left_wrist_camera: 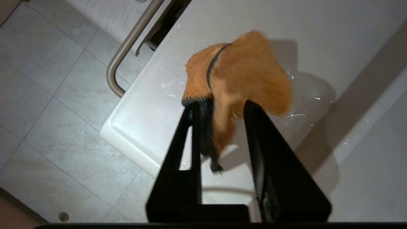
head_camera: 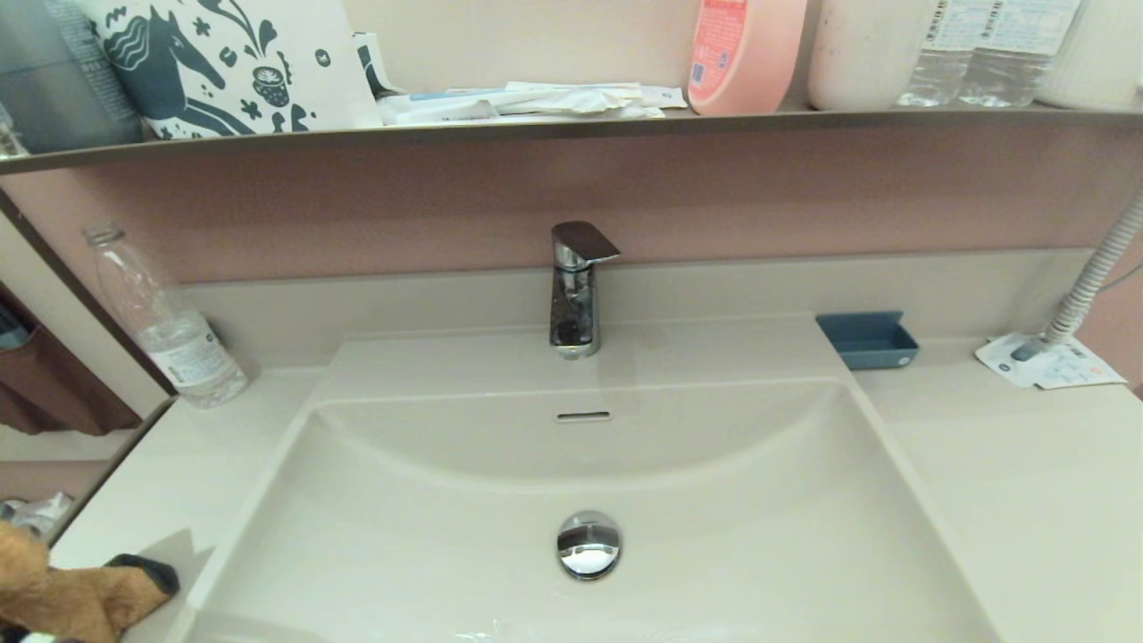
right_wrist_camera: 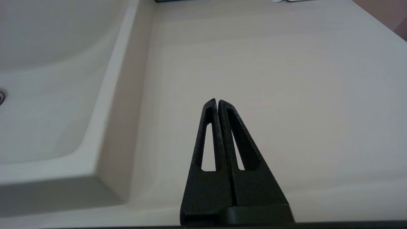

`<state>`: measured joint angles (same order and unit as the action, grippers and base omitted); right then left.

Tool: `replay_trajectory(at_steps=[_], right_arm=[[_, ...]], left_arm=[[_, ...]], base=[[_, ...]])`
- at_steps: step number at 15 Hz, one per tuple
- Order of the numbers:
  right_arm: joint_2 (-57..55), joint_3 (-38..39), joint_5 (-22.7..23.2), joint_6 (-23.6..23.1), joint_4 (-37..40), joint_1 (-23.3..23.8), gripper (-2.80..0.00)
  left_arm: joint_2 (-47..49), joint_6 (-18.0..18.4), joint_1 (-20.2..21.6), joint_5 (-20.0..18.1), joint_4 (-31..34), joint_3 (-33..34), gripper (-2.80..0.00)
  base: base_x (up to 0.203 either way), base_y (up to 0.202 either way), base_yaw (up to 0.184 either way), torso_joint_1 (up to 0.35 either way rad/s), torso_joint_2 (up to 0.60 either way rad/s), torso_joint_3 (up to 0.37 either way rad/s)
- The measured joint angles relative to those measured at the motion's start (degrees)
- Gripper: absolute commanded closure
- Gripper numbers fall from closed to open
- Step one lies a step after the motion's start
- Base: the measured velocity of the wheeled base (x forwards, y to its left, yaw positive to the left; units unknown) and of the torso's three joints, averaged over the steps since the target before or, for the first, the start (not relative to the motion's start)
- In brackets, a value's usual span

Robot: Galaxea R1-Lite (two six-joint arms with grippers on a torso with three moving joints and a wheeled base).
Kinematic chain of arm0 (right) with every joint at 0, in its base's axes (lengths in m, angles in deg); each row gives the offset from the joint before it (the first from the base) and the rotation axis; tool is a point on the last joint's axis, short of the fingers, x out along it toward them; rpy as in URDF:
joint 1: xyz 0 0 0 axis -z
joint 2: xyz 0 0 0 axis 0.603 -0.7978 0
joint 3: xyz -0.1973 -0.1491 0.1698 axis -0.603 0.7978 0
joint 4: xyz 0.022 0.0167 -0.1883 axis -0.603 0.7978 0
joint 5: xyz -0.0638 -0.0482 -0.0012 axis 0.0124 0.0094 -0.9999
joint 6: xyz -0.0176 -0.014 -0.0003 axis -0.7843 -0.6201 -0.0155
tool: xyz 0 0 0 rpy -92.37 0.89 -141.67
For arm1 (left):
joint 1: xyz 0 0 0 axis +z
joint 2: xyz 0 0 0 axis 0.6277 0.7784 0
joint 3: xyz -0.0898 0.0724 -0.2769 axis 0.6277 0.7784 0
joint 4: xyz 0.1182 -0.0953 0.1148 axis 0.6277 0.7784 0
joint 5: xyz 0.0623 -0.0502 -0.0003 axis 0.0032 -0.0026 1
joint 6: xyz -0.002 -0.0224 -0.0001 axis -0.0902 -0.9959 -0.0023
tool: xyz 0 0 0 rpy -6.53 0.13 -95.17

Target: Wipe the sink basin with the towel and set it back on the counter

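Note:
The yellow-orange towel (left_wrist_camera: pixel 248 70) with its grey-blue edge is bunched at the tips of my left gripper (left_wrist_camera: pixel 219 106), which is opening. A tail of cloth hangs down between the fingers. The towel casts a shadow on the counter (left_wrist_camera: pixel 286 25) at its front left corner. In the head view only the towel (head_camera: pixel 54 598) shows, at the bottom left, beside the sink basin (head_camera: pixel 446 536). My right gripper (right_wrist_camera: pixel 217 101) is shut on nothing above the counter (right_wrist_camera: pixel 270 63), to the right of the basin (right_wrist_camera: pixel 38 95).
A chrome faucet (head_camera: pixel 576 286) stands behind the basin and a drain plug (head_camera: pixel 588 543) sits in its floor. A plastic bottle (head_camera: pixel 170 330) stands at the back left. At the back right are a blue tray (head_camera: pixel 866 339), a paper (head_camera: pixel 1049 362) and a hose (head_camera: pixel 1094 277). Tiled floor (left_wrist_camera: pixel 47 95) lies beyond the counter's left edge.

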<state>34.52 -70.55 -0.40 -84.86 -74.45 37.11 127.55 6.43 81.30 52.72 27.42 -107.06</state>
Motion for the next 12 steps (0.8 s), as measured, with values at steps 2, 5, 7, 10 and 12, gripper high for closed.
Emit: replay_trajectory(at_steps=[2, 5, 7, 10, 12], right_arm=[[0.0, 0.0, 0.0, 0.0, 0.0, 0.0, 0.0], [0.0, 0.0, 0.0, 0.0, 0.0, 0.0, 0.0], [0.0, 0.0, 0.0, 0.0, 0.0, 0.0, 0.0], [0.0, 0.0, 0.0, 0.0, 0.0, 0.0, 0.0], [0.0, 0.0, 0.0, 0.0, 0.0, 0.0, 0.0]], left_arm=[[-0.1, 0.0, 0.2, 0.5, 0.0, 0.0, -2.8], [-0.2, 0.2, 0.1, 1.1, -0.1, 0.0, -2.8], [-0.2, 1.1, -1.9, 0.7, -0.3, 0.0, -2.8], [-0.3, 0.8, -10.4, 0.1, -1.8, -0.2, -2.8], [-0.3, -1.2, -18.2, 0.2, -4.7, -0.3, -2.8]], base=[[0.0, 0.0, 0.0, 0.0, 0.0, 0.0], [0.0, 0.0, 0.0, 0.0, 0.0, 0.0], [0.0, 0.0, 0.0, 0.0, 0.0, 0.0], [0.0, 0.0, 0.0, 0.0, 0.0, 0.0], [0.0, 0.0, 0.0, 0.0, 0.0, 0.0]])
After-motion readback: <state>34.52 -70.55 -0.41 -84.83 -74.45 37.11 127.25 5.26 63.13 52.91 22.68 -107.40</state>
